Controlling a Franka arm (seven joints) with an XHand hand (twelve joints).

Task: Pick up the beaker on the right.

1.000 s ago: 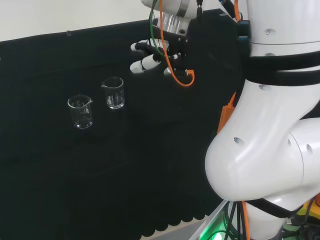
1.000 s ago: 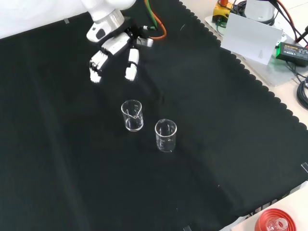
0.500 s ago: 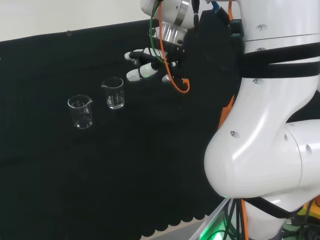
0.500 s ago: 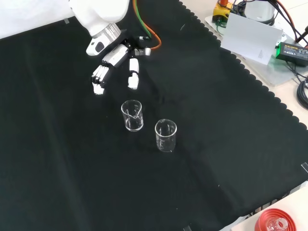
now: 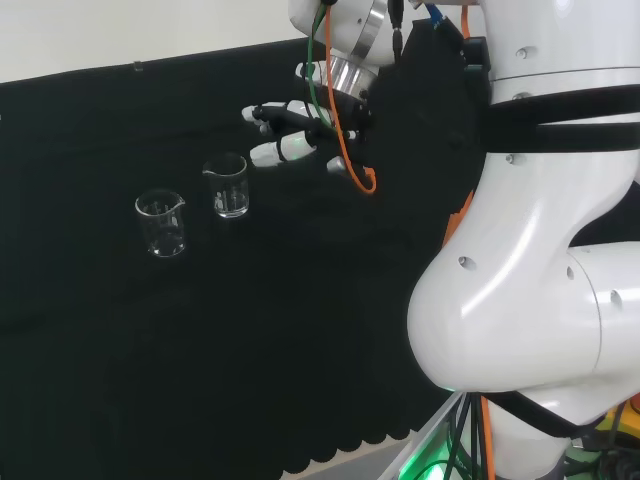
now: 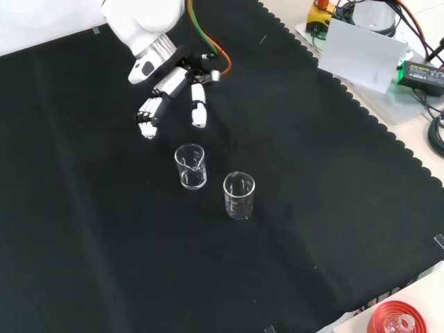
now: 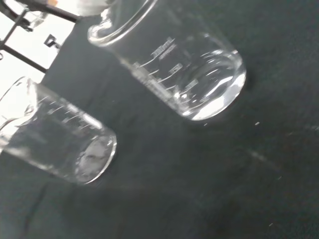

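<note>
Two clear glass beakers stand upright on the black cloth. In the head view one beaker (image 5: 229, 186) is at the right and the other beaker (image 5: 162, 223) at the left. The front view has them as the nearer-the-hand beaker (image 6: 191, 166) and the farther beaker (image 6: 239, 195). Both also appear close up in the wrist view, one beaker (image 7: 174, 64) nearer and another beaker (image 7: 57, 144) beside it. The hand (image 5: 292, 135) hovers just right of the right beaker in the head view, fingers straight, holding nothing. In the front view the hand (image 6: 170, 97) is above the beakers.
The arm's big white links (image 5: 530, 250) stand at the head view's right. In the front view a white box (image 6: 362, 55) and cables lie off the cloth at the upper right, and a red ribbed stand (image 6: 397, 320) sits at the lower right corner.
The hand has moved down and toward the beakers, closing the gap to the right one in the head view. Both beakers stand where they were.
</note>
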